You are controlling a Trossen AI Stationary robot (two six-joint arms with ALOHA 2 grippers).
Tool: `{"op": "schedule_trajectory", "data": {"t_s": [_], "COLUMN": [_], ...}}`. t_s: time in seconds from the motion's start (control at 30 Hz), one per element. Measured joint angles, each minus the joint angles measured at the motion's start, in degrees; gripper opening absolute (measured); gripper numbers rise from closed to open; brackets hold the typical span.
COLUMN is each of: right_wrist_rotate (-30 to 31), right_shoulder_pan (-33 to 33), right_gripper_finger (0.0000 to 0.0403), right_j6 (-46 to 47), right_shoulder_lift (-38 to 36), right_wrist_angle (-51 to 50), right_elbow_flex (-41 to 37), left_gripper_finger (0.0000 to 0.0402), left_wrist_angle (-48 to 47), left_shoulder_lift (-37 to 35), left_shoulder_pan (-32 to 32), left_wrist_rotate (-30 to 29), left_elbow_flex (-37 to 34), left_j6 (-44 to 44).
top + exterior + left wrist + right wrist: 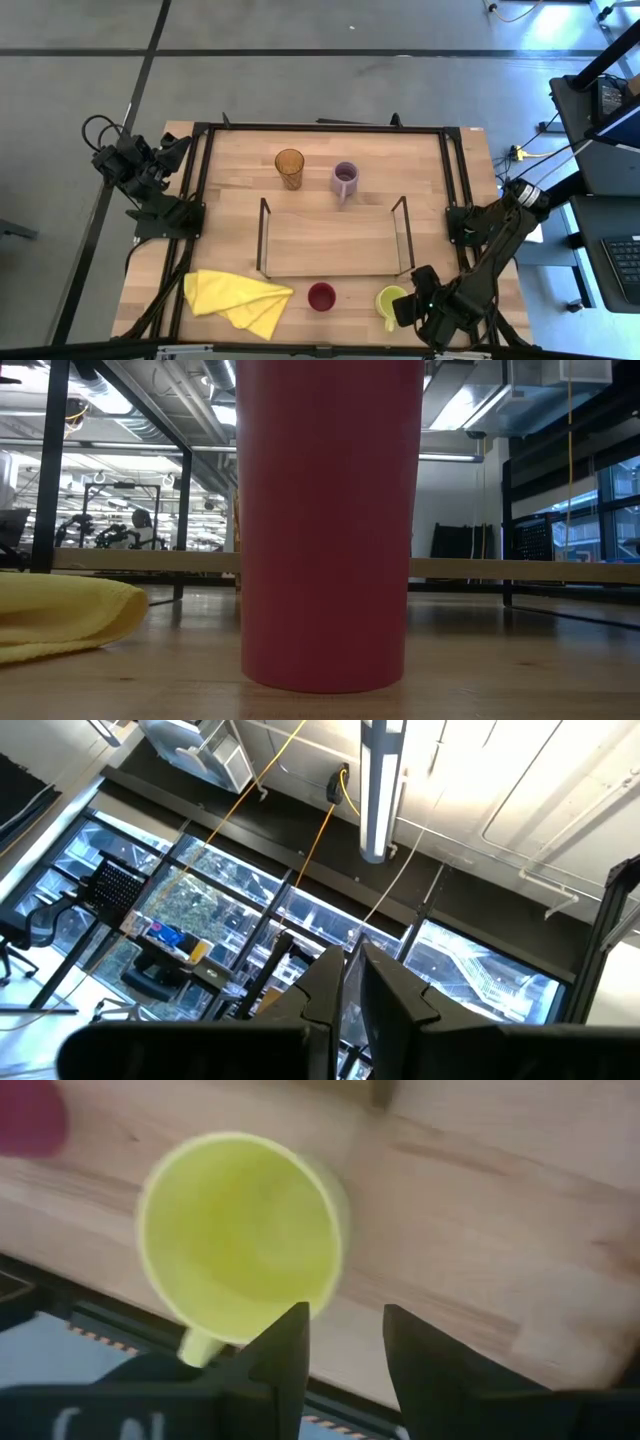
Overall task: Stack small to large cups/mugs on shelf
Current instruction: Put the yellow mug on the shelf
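Observation:
The yellow-green mug (390,301) stands on its base near the table's front edge, right of the small dark red cup (321,296), which fills the low view (325,520). The amber tumbler (289,168) and the lilac mug (345,180) stand behind the shelf (333,262), a low wood board with black wire ends. My right gripper (413,303) is open just right of the yellow-green mug (240,1240). In the right wrist view (345,1345) one finger (290,1345) stands at the mug's rim and the other over bare table. My left gripper (350,985) is shut, parked at the table's far left, pointing up.
A crumpled yellow cloth (238,298) lies at the front left, and shows in the low view (60,615). Black metal frame rails (452,180) run along the table's sides and back. Bare wood lies between the shelf and the front cups.

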Motion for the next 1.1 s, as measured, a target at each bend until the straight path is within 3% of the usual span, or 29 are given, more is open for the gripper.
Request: {"op": "schedule_trajectory", "data": {"t_s": [0.23, 1.1], "right_wrist_rotate": [0.97, -2.26], "right_shoulder_pan": [-2.09, -1.76], "right_gripper_finger": [0.0131, 0.0131], "right_j6": [0.3, -0.05], "right_shoulder_lift": [0.0, 0.28], "right_wrist_angle": [6.41, 8.8], "right_elbow_flex": [-4.48, -7.24], "left_gripper_finger": [0.0031, 0.0031], "left_wrist_angle": [0.0, 0.29], "left_shoulder_lift": [0.0, 0.0], "left_shoulder_pan": [0.0, 0.01], "left_wrist_rotate": [-0.02, -0.04], "left_elbow_flex": [0.0, 0.0], "left_j6": [0.01, 0.04]}}
